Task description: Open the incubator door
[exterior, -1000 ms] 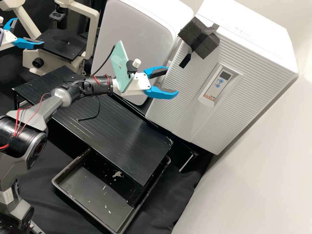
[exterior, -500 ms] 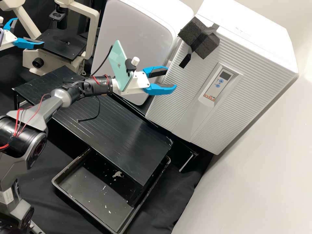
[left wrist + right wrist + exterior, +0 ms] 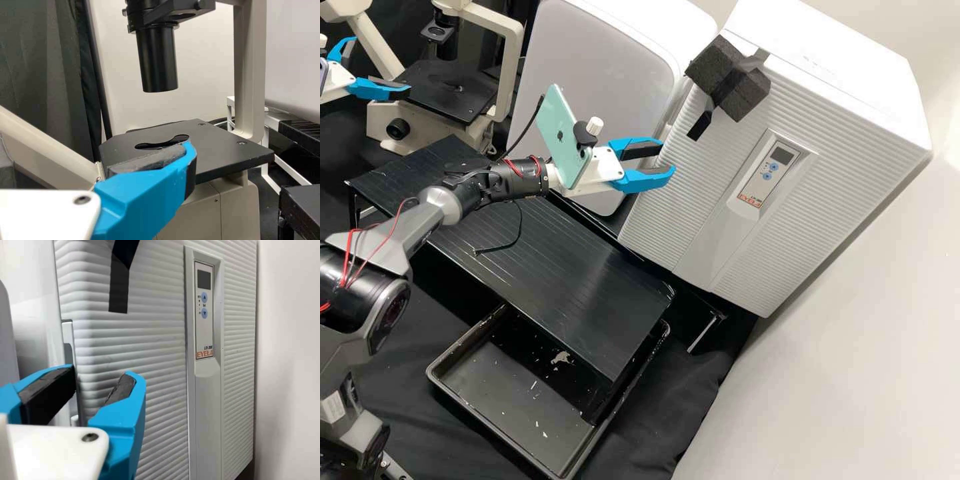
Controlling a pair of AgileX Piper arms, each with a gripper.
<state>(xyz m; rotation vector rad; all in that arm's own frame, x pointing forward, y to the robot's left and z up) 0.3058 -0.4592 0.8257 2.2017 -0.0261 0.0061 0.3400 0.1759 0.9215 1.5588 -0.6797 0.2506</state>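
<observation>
Incubator door, rectangular, ribbed white plastic, stands just ahead of the part-spread, empty, blue-fingered right gripper; left gripper wide-spread, empty.

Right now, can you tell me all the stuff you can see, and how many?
incubator: 1, white, right
foam bundle: 1, black, taped to incubator front
control panel: 1, pale grey, incubator front
cabinet: 1, grey-white, beside incubator
microscope: 1, cream and black, far left
ribbed stand: 1, black, centre
tray: 1, black, partly under stand
cloth: 1, black, underneath
wall: 1, pale, right
phone: 1, mint, on right arm
right arm: 1, dark grey, left
right tool: 1, blue-white, before incubator
left tool: 1, blue-white, by microscope
</observation>
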